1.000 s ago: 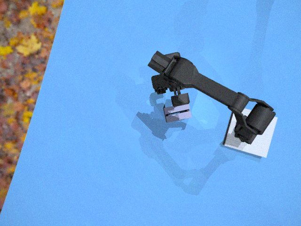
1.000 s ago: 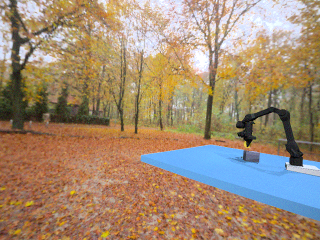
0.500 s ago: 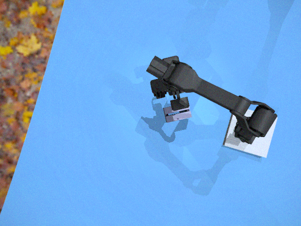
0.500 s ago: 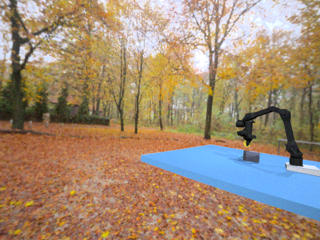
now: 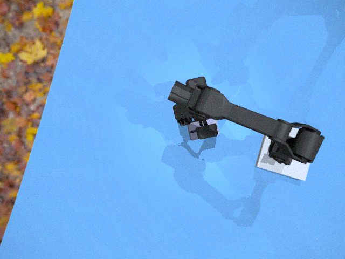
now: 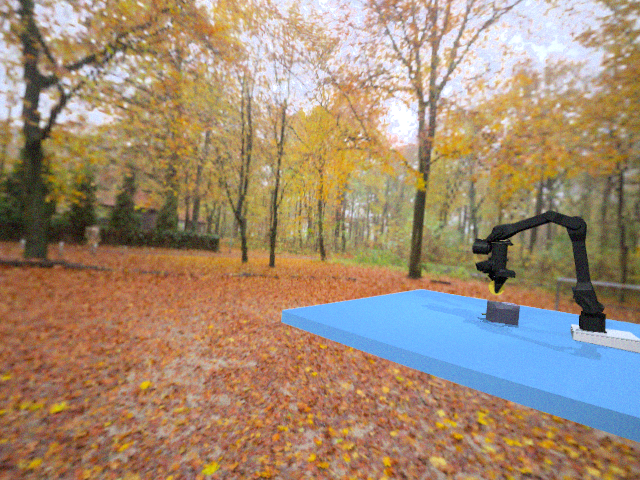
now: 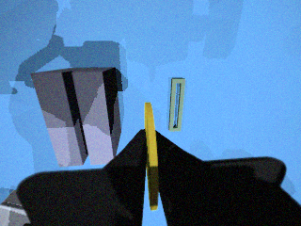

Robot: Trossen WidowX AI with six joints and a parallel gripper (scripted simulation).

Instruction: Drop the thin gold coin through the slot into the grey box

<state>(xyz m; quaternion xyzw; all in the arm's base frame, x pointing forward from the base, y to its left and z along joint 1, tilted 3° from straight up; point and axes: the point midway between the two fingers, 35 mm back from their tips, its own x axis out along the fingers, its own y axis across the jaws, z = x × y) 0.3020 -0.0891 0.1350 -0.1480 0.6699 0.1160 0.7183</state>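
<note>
My gripper [image 6: 497, 291] [image 7: 147, 134] is shut on the gold coin [image 6: 492, 288] [image 7: 150, 146]. The coin is seen edge-on in the wrist view and hangs between the fingertips, above the level of the box in the exterior view. The closed grey box [image 5: 192, 135] [image 6: 502, 313] [image 7: 94, 99] stands to the left of the coin in the wrist view; the dark slot in its lid runs roughly lengthwise like the coin, slightly tilted to it. The empty greenish holder [image 7: 172, 105] lies on the table, right of the coin in the wrist view. In the top view the arm hides the coin and part of the box.
The blue table [image 5: 97, 195] [image 6: 372, 325] carries the box and holder. The arm's white base plate [image 5: 296, 170] [image 6: 612, 339] is to the right in the top and exterior views. Arm shadows fall around the box. The table's edge runs along the left in the top view.
</note>
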